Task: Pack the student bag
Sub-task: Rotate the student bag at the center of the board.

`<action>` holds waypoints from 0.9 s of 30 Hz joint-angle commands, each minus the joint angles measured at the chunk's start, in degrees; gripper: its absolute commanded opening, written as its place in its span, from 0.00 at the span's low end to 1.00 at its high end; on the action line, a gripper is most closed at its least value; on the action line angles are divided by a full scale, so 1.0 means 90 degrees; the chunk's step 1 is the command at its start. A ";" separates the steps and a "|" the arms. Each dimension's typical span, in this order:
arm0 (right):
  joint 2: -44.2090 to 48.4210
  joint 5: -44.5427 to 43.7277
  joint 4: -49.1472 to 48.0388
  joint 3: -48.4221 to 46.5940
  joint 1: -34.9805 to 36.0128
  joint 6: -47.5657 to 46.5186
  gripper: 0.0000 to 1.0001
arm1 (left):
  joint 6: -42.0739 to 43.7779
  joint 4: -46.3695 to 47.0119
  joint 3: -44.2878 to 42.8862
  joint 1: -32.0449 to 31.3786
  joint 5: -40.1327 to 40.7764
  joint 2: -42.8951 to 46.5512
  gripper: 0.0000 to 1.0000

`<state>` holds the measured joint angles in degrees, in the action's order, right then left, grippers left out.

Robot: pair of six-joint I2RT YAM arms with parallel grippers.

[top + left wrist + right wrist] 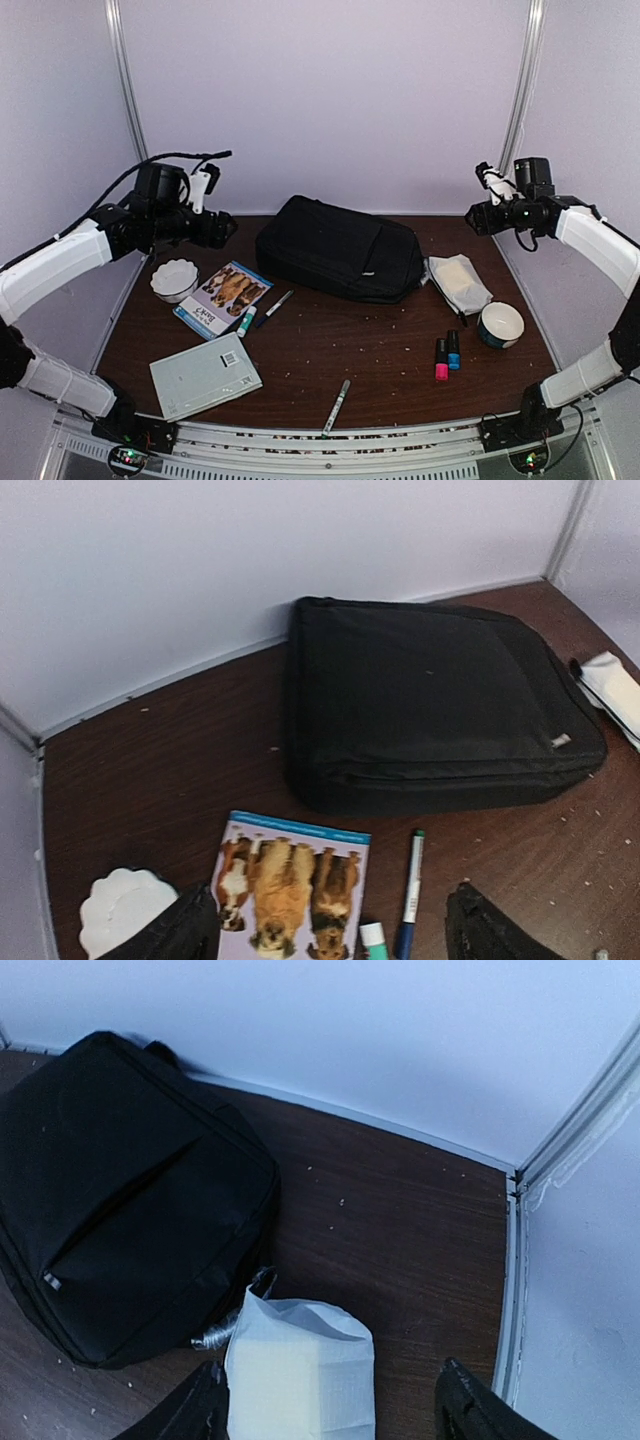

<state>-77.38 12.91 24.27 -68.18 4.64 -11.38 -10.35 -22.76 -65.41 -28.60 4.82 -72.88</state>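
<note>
The student bag [338, 247] is a large black soft backpack lying flat and zipped at the back middle of the table; it also shows in the left wrist view [430, 705] and the right wrist view [125, 1185]. My left gripper [222, 228] hangs high left of the bag, open and empty, above a dog-picture booklet [292, 885]. My right gripper [474, 216] hangs high right of the bag, open and empty, above a white plastic packet [300, 1372].
On the table lie a white scalloped dish [174, 280], the booklet [222, 297], a glue stick [247, 319], a blue pen [273, 307], a grey notebook [205, 375], a silver marker [337, 405], two small bottles [446, 355], a teal bowl [500, 324] and the packet [458, 283].
</note>
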 commanded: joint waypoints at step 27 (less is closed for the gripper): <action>-0.2669 -0.1418 0.1374 -0.0599 0.3351 -0.5291 0.56 | -0.1248 -0.0058 -0.1301 -0.1266 -0.1471 -0.3084 0.71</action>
<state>-100.05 5.58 37.08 -70.52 34.54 -55.79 -20.21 -22.85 -75.07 -39.81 -7.73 -99.53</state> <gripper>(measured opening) 0.564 0.710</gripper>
